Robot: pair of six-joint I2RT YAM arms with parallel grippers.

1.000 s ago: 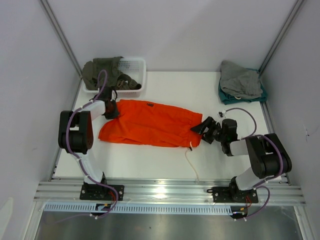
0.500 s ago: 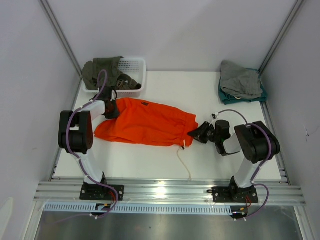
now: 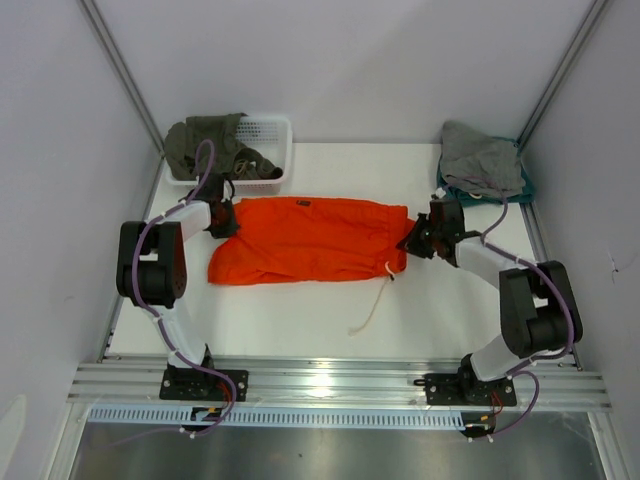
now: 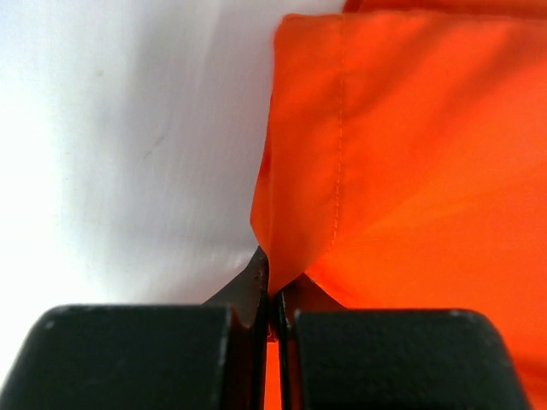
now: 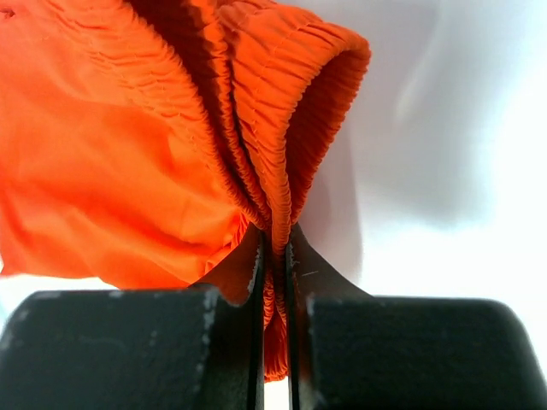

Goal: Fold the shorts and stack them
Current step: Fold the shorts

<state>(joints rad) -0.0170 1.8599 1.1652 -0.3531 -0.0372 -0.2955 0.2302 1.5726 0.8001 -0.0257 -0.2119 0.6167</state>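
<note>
The bright orange shorts (image 3: 305, 240) lie stretched across the middle of the white table, folded lengthwise, with a white drawstring (image 3: 375, 308) trailing toward the near edge. My left gripper (image 3: 224, 222) is shut on a hem corner of the shorts (image 4: 299, 231) at their left end. At the right end my right gripper (image 3: 413, 240) is shut on the gathered elastic waistband (image 5: 282, 171), which bunches up between its jaws.
A white basket (image 3: 272, 150) at the back left holds an olive-green garment (image 3: 205, 140). Grey (image 3: 482, 158) and teal (image 3: 452, 192) garments lie piled at the back right corner. Grey walls close in on both sides.
My right gripper closed on the waistband and carried it back and to the right, pulling the shorts taut and flatter. The drawstring slid along with them. The left gripper kept its hold.
</note>
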